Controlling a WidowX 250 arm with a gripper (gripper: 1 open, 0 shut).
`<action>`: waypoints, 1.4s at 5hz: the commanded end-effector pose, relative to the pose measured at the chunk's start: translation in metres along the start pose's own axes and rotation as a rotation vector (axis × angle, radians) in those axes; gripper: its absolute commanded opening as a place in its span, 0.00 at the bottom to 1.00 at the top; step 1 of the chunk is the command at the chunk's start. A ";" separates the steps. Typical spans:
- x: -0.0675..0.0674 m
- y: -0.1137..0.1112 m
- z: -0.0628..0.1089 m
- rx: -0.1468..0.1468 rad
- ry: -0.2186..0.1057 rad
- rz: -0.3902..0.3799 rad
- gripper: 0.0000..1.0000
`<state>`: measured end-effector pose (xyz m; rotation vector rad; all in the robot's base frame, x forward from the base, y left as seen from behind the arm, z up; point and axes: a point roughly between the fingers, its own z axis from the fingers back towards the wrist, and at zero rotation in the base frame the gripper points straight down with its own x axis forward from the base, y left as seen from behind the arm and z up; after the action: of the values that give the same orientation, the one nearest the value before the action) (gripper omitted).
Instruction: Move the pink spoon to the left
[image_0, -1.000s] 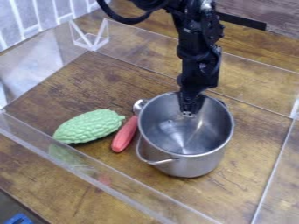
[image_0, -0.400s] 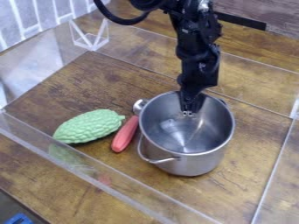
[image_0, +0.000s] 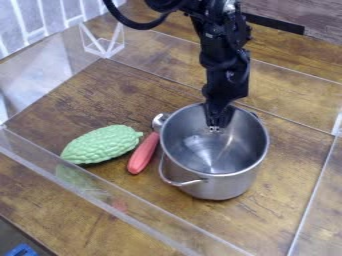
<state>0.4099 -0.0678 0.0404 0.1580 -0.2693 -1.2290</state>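
Note:
The pink spoon (image_0: 143, 152) lies on the wooden table between the bumpy green vegetable (image_0: 102, 144) and the round steel pot (image_0: 214, 152), its red handle pointing toward the front and its pale bowl end near the pot's rim. My gripper (image_0: 214, 124) hangs on the black arm over the pot's mouth, fingertips at the far rim. Its fingers are closed on the pot's wall. It stands to the right of the spoon, about a pot's half-width away.
A clear plastic wall (image_0: 80, 190) runs along the front and left of the wooden table (image_0: 107, 90). A clear wire-like stand (image_0: 102, 40) sits at the back left. The pot's small handle (image_0: 164, 171) faces front left.

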 end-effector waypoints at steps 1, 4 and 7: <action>-0.008 -0.002 -0.029 0.022 -0.010 -0.048 0.00; -0.013 -0.008 -0.038 0.012 -0.036 -0.037 0.00; -0.014 -0.008 -0.032 0.003 -0.041 -0.020 0.00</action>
<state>0.4255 -0.0691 0.0260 0.1725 -0.3864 -1.2561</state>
